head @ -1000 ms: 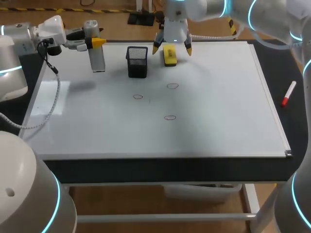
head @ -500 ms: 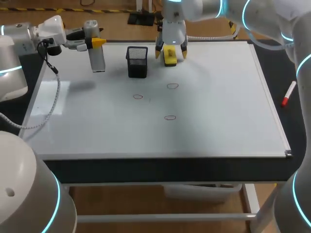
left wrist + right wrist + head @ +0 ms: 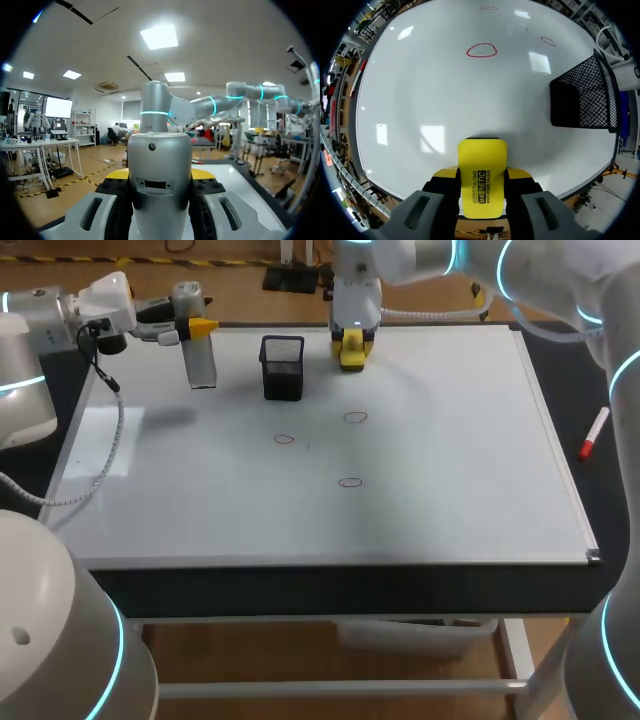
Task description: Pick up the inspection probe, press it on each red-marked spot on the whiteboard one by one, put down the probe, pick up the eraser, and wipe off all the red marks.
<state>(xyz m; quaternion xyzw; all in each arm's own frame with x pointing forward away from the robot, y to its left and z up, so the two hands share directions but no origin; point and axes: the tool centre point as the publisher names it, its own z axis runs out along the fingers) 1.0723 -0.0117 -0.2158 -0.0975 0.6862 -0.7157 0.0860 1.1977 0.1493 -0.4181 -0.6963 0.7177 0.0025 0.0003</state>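
Since one second ago, the right jaws have lowered and narrowed from spread on either side of the eraser [image 3: 351, 352] to pinching it from both sides. The eraser sits between them at the far edge of the whiteboard [image 3: 450, 440]. A black mesh cup [image 3: 283, 366] stands just beside the right jaws. Three red marks [image 3: 355, 418] lie ahead of them, untouched. The left jaws, unmoved, pinch the inspection probe [image 3: 201, 362], which hangs beyond the mesh cup, well apart from the right jaws.
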